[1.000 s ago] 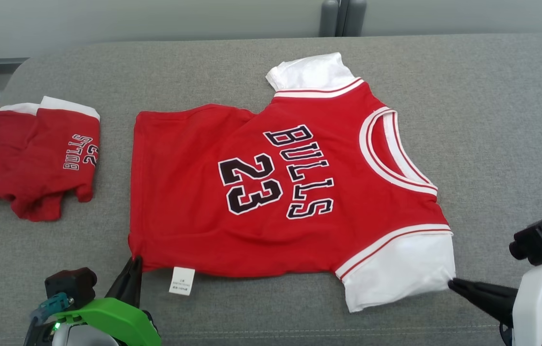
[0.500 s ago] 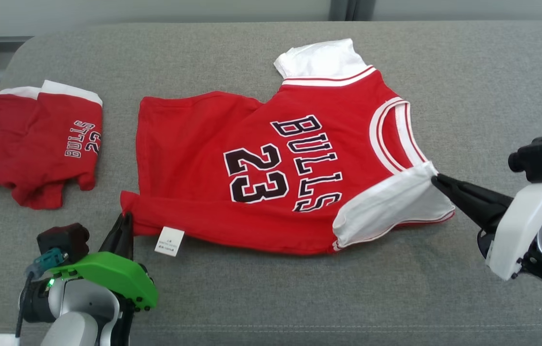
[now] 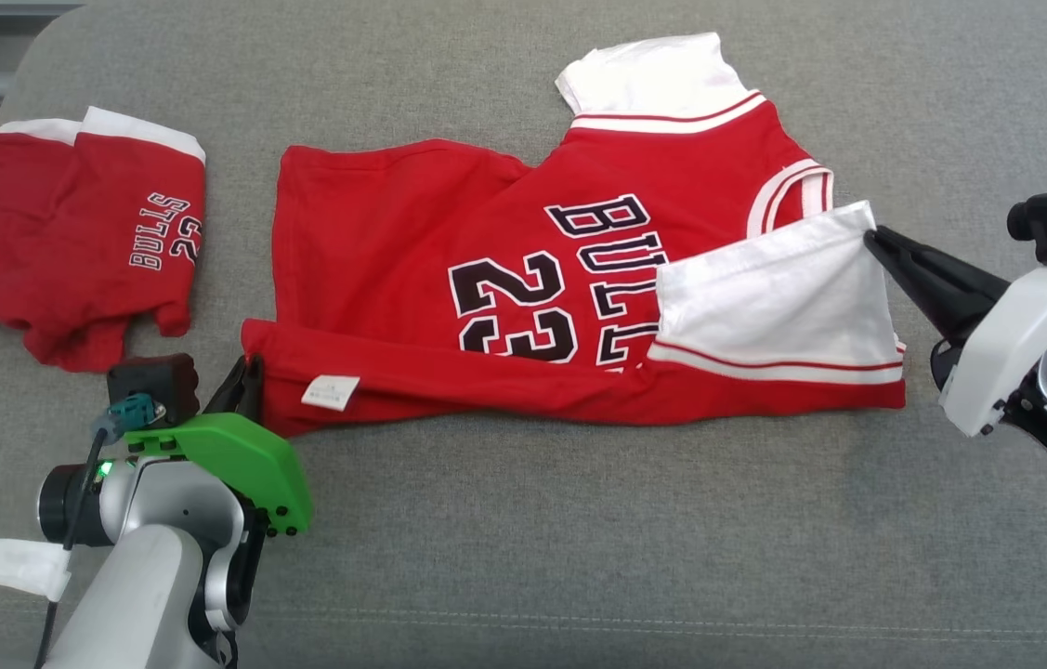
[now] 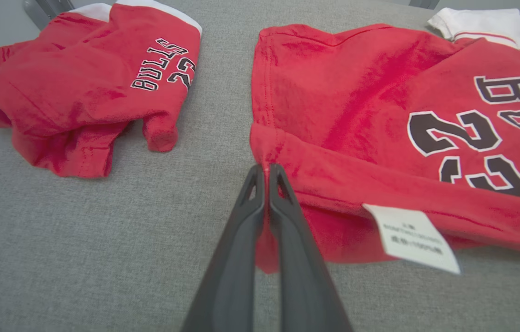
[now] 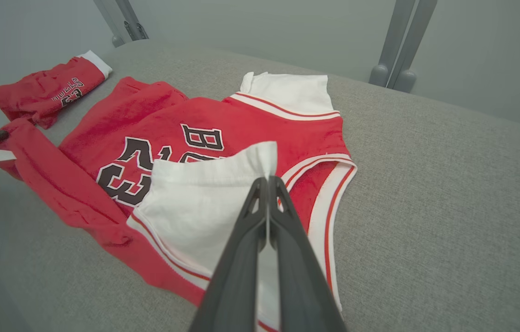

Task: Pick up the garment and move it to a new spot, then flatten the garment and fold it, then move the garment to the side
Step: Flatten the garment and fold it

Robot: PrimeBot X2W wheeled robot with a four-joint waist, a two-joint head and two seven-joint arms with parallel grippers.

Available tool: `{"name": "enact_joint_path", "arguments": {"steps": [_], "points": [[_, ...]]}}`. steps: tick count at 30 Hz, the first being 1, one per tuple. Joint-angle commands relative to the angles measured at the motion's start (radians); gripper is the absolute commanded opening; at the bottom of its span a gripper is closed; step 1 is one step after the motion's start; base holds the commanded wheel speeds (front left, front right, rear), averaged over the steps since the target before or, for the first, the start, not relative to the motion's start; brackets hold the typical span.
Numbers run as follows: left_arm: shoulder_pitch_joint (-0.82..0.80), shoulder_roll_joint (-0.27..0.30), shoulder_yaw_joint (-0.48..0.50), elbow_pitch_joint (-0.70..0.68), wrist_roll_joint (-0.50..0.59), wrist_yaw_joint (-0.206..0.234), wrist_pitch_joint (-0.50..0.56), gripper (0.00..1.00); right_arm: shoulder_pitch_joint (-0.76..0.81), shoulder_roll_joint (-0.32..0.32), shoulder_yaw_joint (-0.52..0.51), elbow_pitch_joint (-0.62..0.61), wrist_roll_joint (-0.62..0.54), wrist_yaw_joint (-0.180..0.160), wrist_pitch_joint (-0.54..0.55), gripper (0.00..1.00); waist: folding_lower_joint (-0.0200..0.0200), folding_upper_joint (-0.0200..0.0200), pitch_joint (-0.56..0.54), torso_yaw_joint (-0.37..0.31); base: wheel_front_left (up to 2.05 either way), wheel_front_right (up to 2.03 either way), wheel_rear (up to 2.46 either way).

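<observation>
Your jersey (image 3: pixel 449 214) lies near the middle of the grey cushioned surface (image 3: pixel 579 557), long axis running left to right: hem toward the left edge, neckline toward the right edge. The near long side is folded up over the lower lettering, with the white sleeve (image 3: pixel 774 297) turned onto the chest and a white label (image 3: pixel 330 391) facing up. Red shorts (image 3: pixel 68 251) sit apart near the far left corner; metal posts (image 5: pixel 398 41) stand behind the far edge. Your left gripper (image 3: pixel 251 364) is clamped on the near hem corner, fingers pointing away from you; your right gripper (image 3: pixel 869 237) pinches the sleeve's tip, fingers pointing left
</observation>
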Motion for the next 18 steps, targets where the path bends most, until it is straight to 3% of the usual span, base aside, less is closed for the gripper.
{"name": "enact_joint_path", "arguments": {"steps": [1,18], "points": [[-0.026,0.007,-0.003,0.007,0.012,0.001,0.005,0.00,-0.027,-0.002,0.010,0.024,-0.016,0.000,-0.026,0.00,0.0000,0.0000,0.010,0.001,0.00,0.00,0.00],[-0.126,0.016,-0.042,0.104,0.040,-0.029,0.000,0.00,-0.227,0.009,0.147,0.227,-0.108,0.000,-0.266,0.00,0.0000,0.0000,0.070,0.005,0.00,0.00,0.00]]}}
